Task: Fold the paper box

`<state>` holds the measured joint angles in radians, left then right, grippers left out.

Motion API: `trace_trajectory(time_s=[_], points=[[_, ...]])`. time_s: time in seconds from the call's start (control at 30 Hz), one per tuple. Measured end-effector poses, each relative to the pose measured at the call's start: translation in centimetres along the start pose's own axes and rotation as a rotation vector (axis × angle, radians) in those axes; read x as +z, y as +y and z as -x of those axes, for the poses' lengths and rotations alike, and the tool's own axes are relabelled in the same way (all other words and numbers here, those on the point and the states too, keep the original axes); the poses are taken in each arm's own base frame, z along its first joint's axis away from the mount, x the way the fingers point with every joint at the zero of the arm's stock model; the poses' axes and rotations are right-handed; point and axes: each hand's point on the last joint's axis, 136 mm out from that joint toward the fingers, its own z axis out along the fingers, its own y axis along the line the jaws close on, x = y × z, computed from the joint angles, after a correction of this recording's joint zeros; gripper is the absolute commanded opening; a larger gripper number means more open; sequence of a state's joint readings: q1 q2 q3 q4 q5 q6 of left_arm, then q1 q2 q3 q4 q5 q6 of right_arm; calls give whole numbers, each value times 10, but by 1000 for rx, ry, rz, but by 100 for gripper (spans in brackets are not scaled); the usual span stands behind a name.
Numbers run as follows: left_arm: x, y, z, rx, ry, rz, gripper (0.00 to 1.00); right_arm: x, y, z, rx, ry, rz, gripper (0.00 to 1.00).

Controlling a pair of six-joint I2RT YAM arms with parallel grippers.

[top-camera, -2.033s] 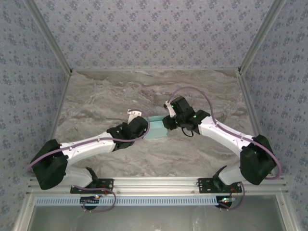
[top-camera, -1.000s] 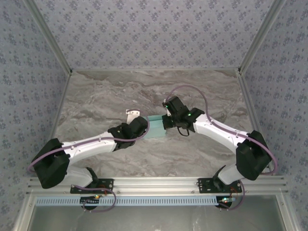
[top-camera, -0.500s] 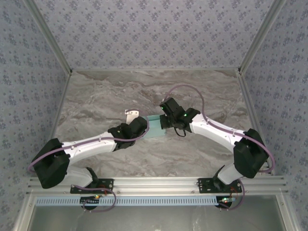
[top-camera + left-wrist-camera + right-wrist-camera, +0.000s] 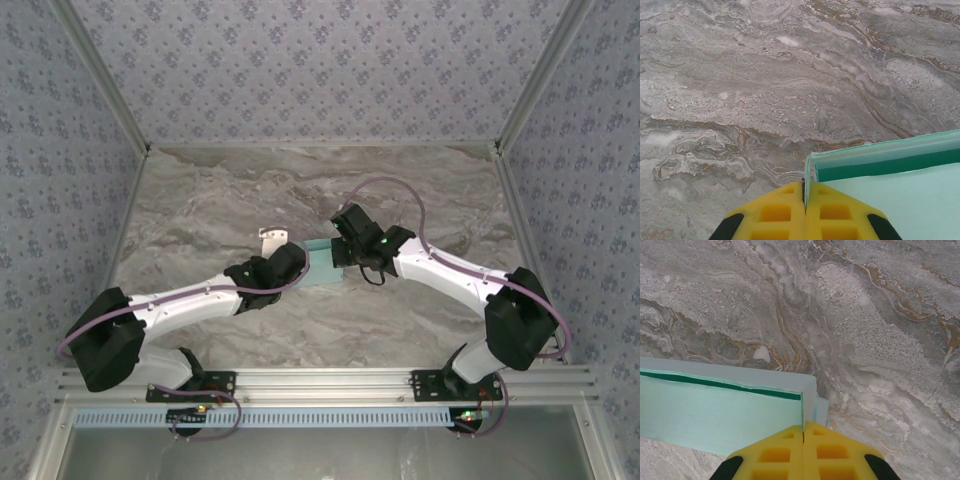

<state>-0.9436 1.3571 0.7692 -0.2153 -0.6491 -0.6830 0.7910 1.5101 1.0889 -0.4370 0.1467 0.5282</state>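
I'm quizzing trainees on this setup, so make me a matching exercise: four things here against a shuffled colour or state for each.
1. paper box
2. left gripper
3. right gripper
4. table

A. grey marbled
B. shut on the box's right end
C. pale aqua
D. shut on the box's left end

Pairs: 1-C, 2-D, 3-B, 4-A.
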Motion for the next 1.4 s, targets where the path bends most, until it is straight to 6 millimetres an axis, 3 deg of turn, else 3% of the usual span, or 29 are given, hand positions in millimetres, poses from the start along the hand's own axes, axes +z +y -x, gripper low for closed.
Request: trace_trajectory(time_s=[0.63,0.83,1.07,1.3,1.37,1.4], points=[[3,2,2,-43,-38,4,0,-2,0,-4,28,-98,23,11],[6,5,4,-65,-81,15,0,4,-3,-18,41,-78,59,14],[8,11,5,-85,-123,36,0,1,-1,-20,50,-62,94,30],[8,21,5,-77,-146,82,0,-30,-13,-11,-91,-127,178,41],[8,21,5,-65,-147,85,0,-39,-19,-6,-166,-187,208,52],[9,22,5,-56,-147,89,0,-41,-22,-5,-209,-228,217,63]])
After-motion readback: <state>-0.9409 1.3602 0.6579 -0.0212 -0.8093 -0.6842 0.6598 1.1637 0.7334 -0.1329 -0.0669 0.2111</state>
